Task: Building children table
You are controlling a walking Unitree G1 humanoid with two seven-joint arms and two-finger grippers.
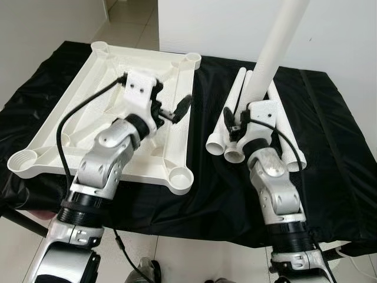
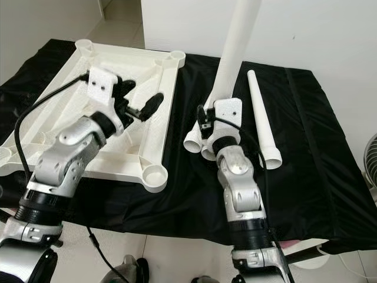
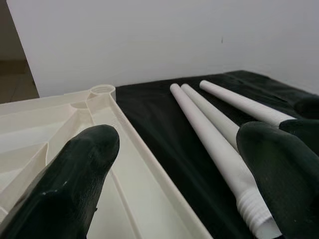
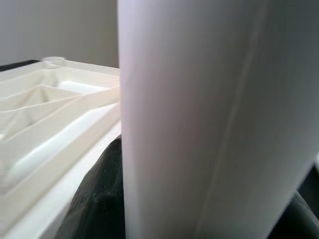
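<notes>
My right gripper (image 1: pixel 235 121) fingers clamp the raised leg (image 1: pixel 277 44): light, stiff, slippery plastic, best gripped low; left gripper (image 1: pixel 177 109) fingers gape.

Raised table leg (image 1: pixel 277 47) cut off at top edge, tabletop (image 2: pixel 35 147) corner cropped.

No readable text, label, brand, number or sign appears anywhere in these views.

White wall (image 1: pixel 212 23), tiled floor (image 1: pixel 132 20), black-draped table (image 1: pixel 330 147).
</notes>
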